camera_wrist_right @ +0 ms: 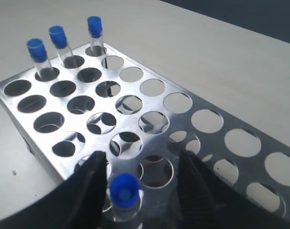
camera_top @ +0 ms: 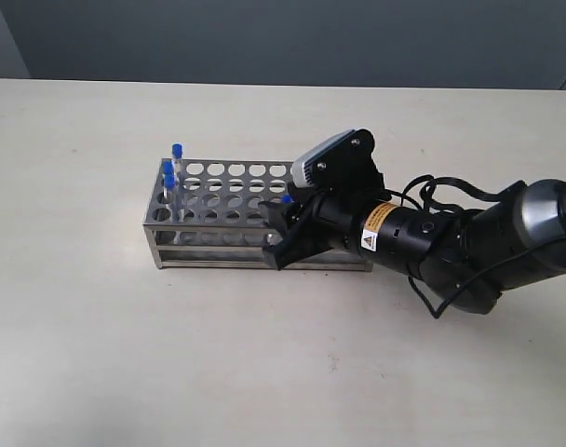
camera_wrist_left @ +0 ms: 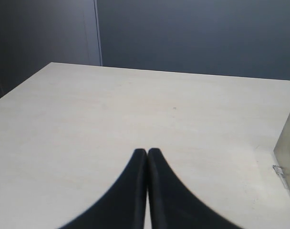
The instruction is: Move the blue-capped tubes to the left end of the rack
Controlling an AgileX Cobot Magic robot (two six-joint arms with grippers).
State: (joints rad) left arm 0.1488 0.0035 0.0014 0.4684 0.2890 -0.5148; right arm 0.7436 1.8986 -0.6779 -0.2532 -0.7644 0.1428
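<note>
- Pale table [camera_top: 97,354] below a grey wall [camera_top: 264,37], from outside: the right gripper [camera_top: 281,235] reaches over the steel rack [camera_top: 218,191]. Three blue-capped tubes [camera_top: 168,172] stand well beyond its fingertips, at the rack's far end.
- Left wrist: the left gripper [camera_wrist_left: 147,153] is pressed closed on nothing, probably parked, with the rack's corner off to one side.
- Right wrist: fingers spread wide either side of the fourth tube [camera_wrist_right: 124,191], which is clear with a bright blue cap. It is not yet pinched and is likely lined up for a grasp.
</note>
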